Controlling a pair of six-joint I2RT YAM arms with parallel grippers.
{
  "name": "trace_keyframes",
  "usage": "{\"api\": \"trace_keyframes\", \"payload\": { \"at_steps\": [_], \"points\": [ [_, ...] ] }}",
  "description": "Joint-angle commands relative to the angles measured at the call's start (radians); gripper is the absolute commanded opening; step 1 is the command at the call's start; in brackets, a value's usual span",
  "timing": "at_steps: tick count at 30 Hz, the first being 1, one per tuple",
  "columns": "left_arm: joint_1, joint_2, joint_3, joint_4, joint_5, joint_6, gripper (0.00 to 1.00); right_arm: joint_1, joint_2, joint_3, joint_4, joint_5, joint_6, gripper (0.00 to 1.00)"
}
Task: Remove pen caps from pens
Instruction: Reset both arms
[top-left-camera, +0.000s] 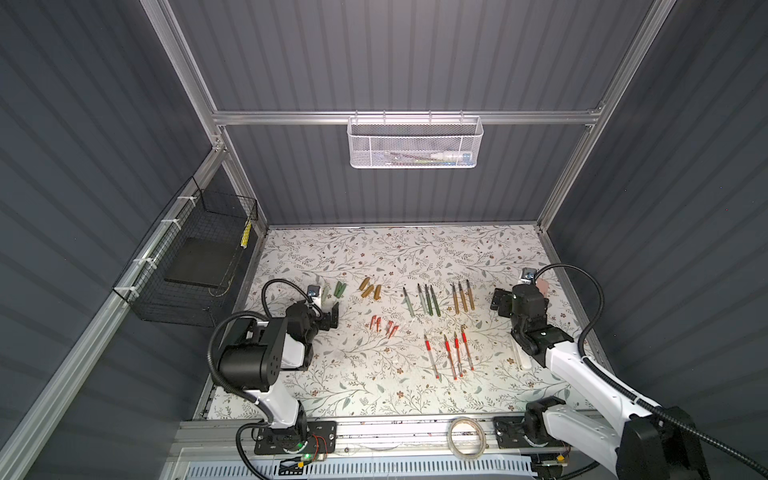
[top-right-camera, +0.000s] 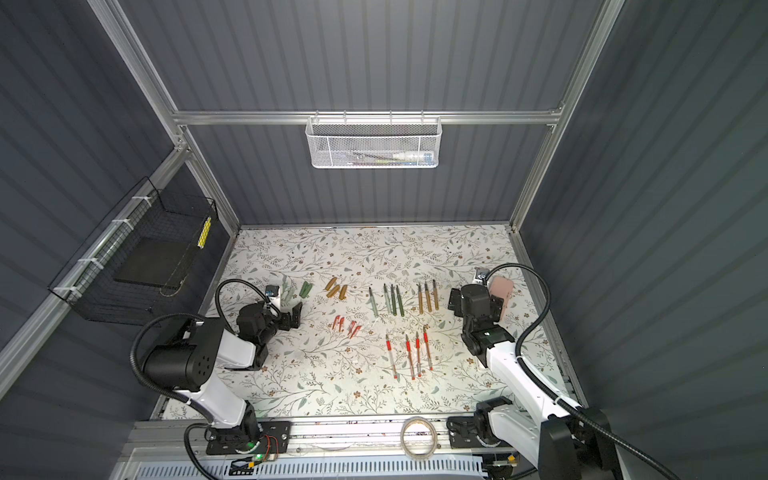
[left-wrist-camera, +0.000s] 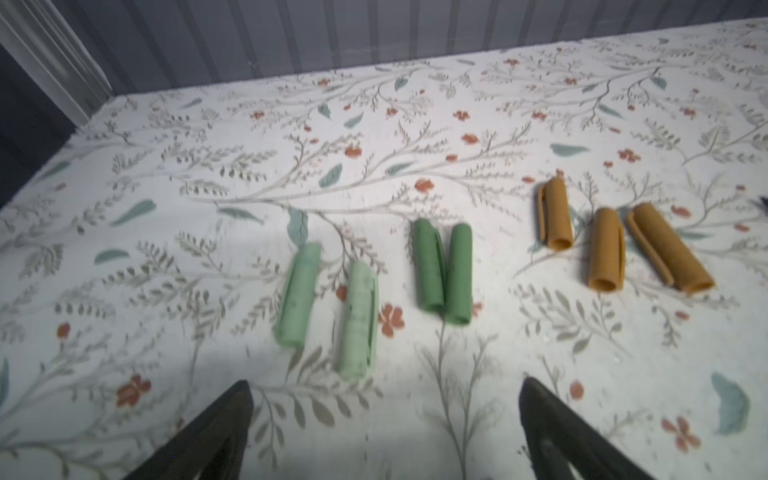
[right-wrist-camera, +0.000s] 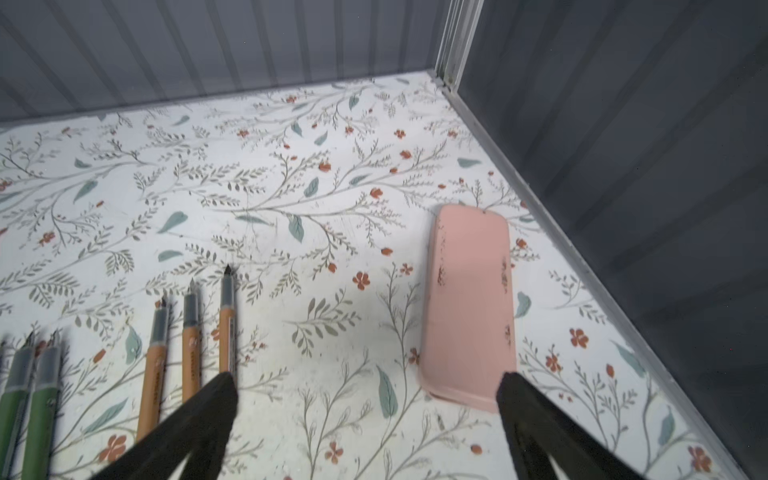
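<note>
Left pincer (left-wrist-camera: 386, 386): released and empty, jaws spread wide, low over the desk (top-left-camera: 374, 257) just short of the green caps (left-wrist-camera: 459, 270).
Right pincer (right-wrist-camera: 365, 378): released and empty too, jaws wide, beside the gold pens (right-wrist-camera: 190, 357). Neither finger touches the nearest barrel.
Pens: three groups lying flat mid-desk. The green pens (top-left-camera: 426, 300) lie next to the gold ones, with the red-banded pens (top-left-camera: 451, 355) nearer the robot. Every pen shows a bare dark tip.
Caps: off and sorted to the left of the pens. The gold caps (top-left-camera: 370, 288) lie between the green caps and the green pens, and the red caps (top-left-camera: 383, 324) nearer the robot. Two green caps are pale, two dark.
Progress: judging by the bare tips, the uncapping looks finished. The red caps are too small to count surely.
Step in hand: probably drawing both arms clear.
Doing it well: raise each pincer straight up before pulling back, since round caps and barrels would roll at a nudge. Keep the right finger clear of the gold row. Check the red caps against their pens before calling it done.
Surroundings: a pink case (right-wrist-camera: 469, 307) lies flat just beside the right pincer, toward the side wall. A white bar (top-left-camera: 524, 357) lies by the right arm, and a tape roll (top-left-camera: 467, 442) sits on the front rail.
</note>
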Motion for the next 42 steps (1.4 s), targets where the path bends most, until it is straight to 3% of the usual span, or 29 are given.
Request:
{"api": "trace_keyframes", "payload": {
  "at_steps": [1, 10, 19, 23, 25, 28, 42],
  "points": [
    [0.005, -0.001, 0.001, 0.204, -0.036, -0.025, 1.00, -0.014, 0.004, -0.080, 0.237, 0.018, -0.130, 0.99],
    [0.004, -0.010, 0.198, -0.181, -0.288, -0.127, 1.00, -0.102, 0.118, -0.193, 0.519, -0.022, -0.156, 0.99],
    [0.003, -0.008, 0.200, -0.181, -0.281, -0.121, 1.00, -0.214, 0.307, -0.184, 0.784, -0.218, -0.134, 0.99],
    [0.003, -0.009, 0.201, -0.182, -0.283, -0.121, 1.00, -0.219, 0.433, -0.199, 0.947, -0.225, -0.140, 0.99],
    [0.003, -0.009, 0.201, -0.182, -0.285, -0.121, 1.00, -0.239, 0.395, -0.162, 0.800, -0.262, -0.113, 0.99],
    [0.003, -0.008, 0.200, -0.178, -0.284, -0.121, 1.00, -0.265, 0.402, -0.163, 0.819, -0.312, -0.103, 0.99],
    [0.003, -0.006, 0.200, -0.175, -0.283, -0.120, 1.00, -0.265, 0.401, -0.165, 0.819, -0.314, -0.104, 0.99]
  ]
}}
